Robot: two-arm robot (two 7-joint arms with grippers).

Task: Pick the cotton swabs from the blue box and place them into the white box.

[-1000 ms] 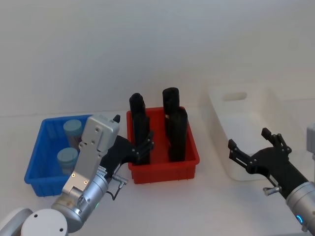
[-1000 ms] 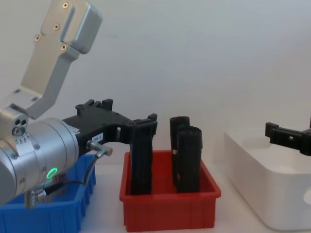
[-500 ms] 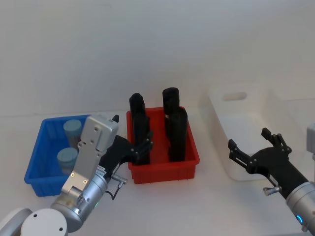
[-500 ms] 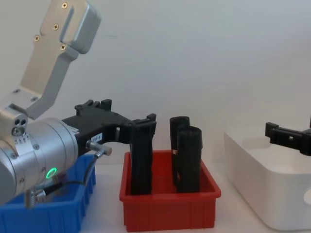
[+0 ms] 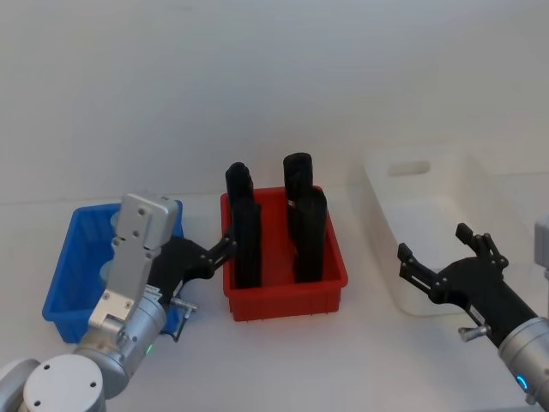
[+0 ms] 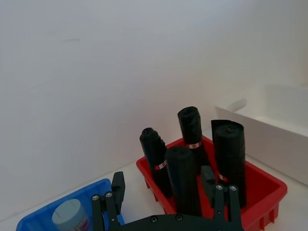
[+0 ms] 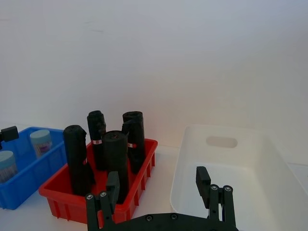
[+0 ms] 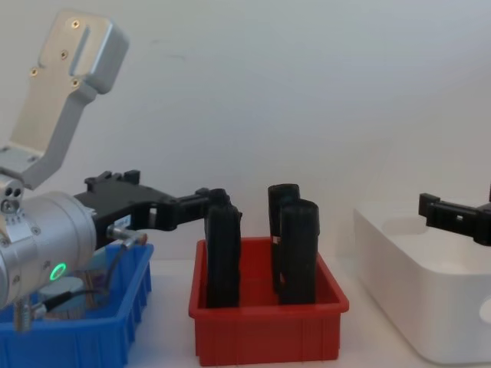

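Left claw (image 5: 213,256) — wide, empty — has swung off the red bin (image 5: 333,280) toward the blue box (image 5: 58,292); pick pending. Right claw (image 5: 433,245) idles, spread.

The left end effector (image 5: 214,251) and the right end effector (image 5: 433,243) hover out front, both spread wide.
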